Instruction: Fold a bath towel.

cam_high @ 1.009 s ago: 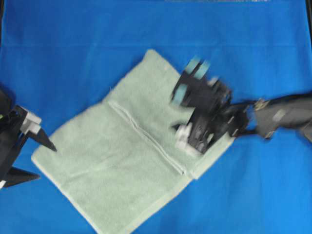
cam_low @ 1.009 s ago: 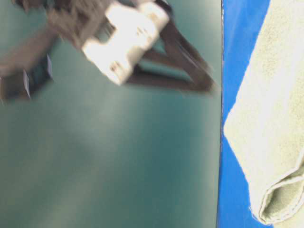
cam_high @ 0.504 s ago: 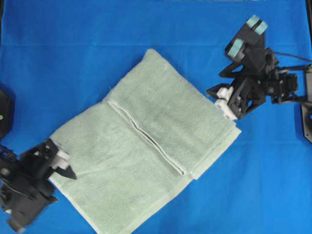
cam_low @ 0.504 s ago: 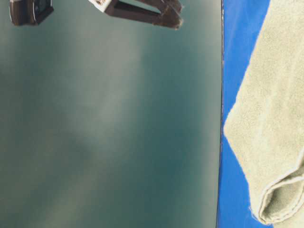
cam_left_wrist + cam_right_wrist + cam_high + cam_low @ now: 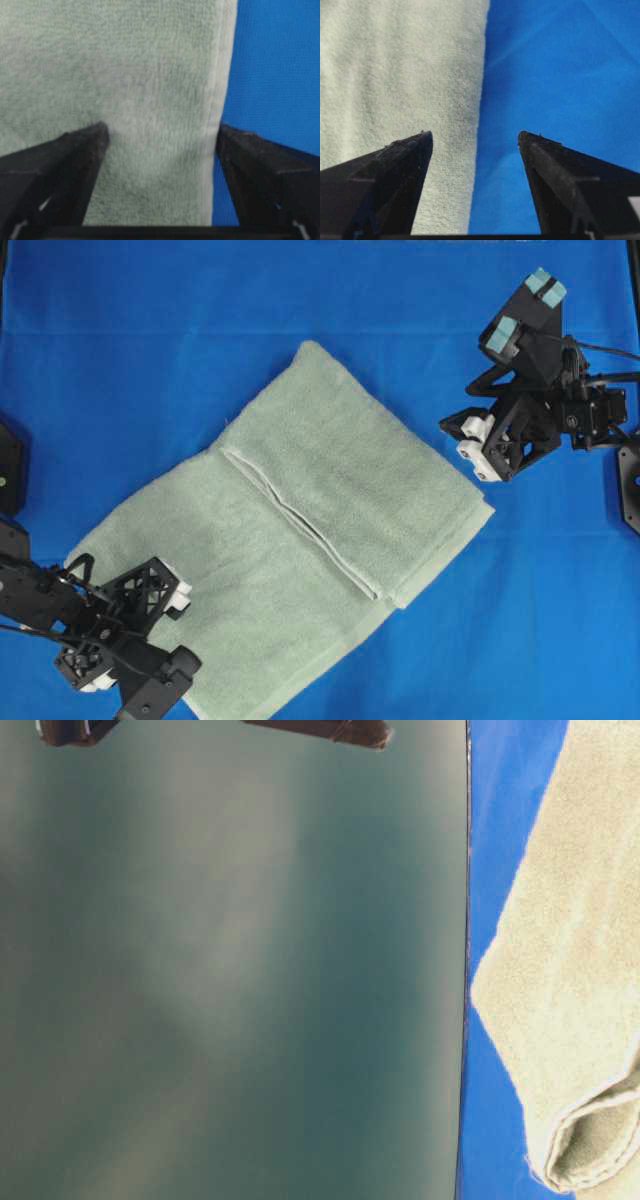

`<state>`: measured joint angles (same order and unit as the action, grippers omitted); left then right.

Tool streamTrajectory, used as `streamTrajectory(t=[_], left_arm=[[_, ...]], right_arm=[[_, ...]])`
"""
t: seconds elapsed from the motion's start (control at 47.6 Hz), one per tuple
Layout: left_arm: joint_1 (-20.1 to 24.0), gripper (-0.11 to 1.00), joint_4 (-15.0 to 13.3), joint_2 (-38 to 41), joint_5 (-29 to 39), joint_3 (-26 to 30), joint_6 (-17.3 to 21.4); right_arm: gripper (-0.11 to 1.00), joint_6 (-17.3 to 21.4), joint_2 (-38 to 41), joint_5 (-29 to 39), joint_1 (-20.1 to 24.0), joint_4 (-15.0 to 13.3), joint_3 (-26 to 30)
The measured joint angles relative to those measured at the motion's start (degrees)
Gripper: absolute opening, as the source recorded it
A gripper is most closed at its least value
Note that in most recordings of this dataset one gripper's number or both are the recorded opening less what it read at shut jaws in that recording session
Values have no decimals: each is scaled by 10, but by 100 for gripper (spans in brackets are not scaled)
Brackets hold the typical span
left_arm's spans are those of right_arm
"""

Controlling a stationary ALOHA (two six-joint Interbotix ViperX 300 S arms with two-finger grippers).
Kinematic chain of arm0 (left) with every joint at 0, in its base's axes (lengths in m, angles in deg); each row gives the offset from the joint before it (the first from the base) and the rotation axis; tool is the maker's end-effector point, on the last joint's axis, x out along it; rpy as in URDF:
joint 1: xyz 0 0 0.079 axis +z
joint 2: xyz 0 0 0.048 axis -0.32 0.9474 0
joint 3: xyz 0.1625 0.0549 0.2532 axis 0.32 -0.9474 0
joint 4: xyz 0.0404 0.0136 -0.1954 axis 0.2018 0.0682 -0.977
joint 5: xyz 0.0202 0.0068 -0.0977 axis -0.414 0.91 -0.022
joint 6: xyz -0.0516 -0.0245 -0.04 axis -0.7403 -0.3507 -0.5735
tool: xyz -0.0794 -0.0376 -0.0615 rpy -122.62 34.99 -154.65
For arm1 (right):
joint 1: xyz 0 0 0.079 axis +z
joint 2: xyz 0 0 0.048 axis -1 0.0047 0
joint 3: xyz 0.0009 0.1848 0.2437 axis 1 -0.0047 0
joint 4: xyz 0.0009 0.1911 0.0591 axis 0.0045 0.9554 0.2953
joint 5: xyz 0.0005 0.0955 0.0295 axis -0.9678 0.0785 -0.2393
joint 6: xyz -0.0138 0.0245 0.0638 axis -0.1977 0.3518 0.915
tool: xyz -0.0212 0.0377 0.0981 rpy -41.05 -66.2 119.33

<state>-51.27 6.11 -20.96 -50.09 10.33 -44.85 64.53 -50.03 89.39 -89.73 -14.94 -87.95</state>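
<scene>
Straddling the towel's hemmed edge at the near-left corner, the left gripper (image 5: 160, 132) has its jaws spread wide, one finger over the terry and the other over the cloth beyond the hem, nothing between them; in the overhead view its arm lies low across that corner, angled inward. The bath towel (image 5: 290, 530) lies flat and diagonal mid-table on the blue table cloth (image 5: 150, 330), folded with a seam running down its middle. Farther off, the right gripper (image 5: 476, 137) is likewise spread and empty, hovering at the towel's far-right edge, one finger above the pile, the other above blue. From table level a rolled hem shows beside a dark green wall (image 5: 230, 980)
</scene>
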Motion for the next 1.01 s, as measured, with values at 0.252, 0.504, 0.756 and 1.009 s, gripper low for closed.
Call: streamTrajectory(t=[0.252, 0.504, 0.756, 1.009], left_arm=[[2, 59, -2, 11, 3, 16, 15], [8, 10, -1, 10, 19, 11, 20], [15, 10, -1, -10, 92, 39, 20], [81, 10, 17, -69, 204, 115, 24]], right_arm=[[67, 0, -13, 7, 0, -5, -6], [67, 0, -13, 7, 0, -7, -7], [67, 0, -13, 8, 1, -7, -6], [67, -11, -40, 26, 31, -6, -7]])
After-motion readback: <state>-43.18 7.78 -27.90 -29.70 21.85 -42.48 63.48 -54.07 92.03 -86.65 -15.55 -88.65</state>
